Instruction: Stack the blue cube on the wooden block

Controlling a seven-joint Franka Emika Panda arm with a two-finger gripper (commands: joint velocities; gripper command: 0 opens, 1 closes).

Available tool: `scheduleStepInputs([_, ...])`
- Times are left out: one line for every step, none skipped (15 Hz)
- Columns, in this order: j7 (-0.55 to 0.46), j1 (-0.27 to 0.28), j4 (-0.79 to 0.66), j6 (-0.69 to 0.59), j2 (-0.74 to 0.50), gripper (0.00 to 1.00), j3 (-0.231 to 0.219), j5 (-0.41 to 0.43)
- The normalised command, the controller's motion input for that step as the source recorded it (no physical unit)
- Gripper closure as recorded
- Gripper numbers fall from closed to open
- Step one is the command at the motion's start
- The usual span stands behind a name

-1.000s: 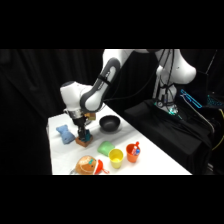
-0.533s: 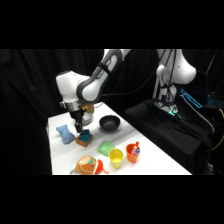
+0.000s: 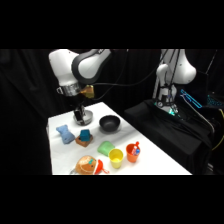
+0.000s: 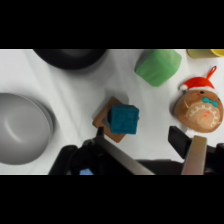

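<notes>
A white table point(image 3: 150, 150) stands against a black backdrop, with dark equipment to its right. In the wrist view the gripper point(image 4: 150, 150) shows two fingers point(image 4: 196, 155) spread apart with nothing between them, well clear of the table. Just beyond the fingers the blue cube point(image 4: 124, 119) sits on top of the wooden block point(image 4: 106, 120), turned a little against it so that the block's orange-brown edge shows at the cube's left and lower sides. In the side view the cube point(image 3: 85, 134) and the block point(image 3: 83, 142) sit left of the table's middle, with the gripper point(image 3: 80, 114) hanging above and behind them, apart from both. Around the stack, a pale-blue bone-shaped soft thing point(image 3: 65, 133) lies to its left, a grey metal bowl point(image 3: 85, 119) behind it, and a black bowl point(image 3: 109, 123) to its right. Nearer the front edge lie a green block-like thing, an upright yellow cup point(image 3: 116, 158), an orange cup point(image 3: 133, 152), and a round orange toy point(image 3: 88, 164) with a red cap.
</notes>
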Motion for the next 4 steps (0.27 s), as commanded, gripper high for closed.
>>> scheduleStepInputs([-0.09, 0.035, -0.06, -0.28, -0.28, 0.00, -0.043, 0.051])
scheduleStepInputs([-0.08, 0.047, -0.07, -0.23, -0.26, 0.00, -0.049, 0.035])
scheduleStepInputs([0.00, 0.067, -0.02, -0.35, -0.23, 0.00, -0.059, 0.015])
scheduleStepInputs([-0.11, 0.035, -0.08, -0.26, -0.26, 0.00, -0.030, 0.078])
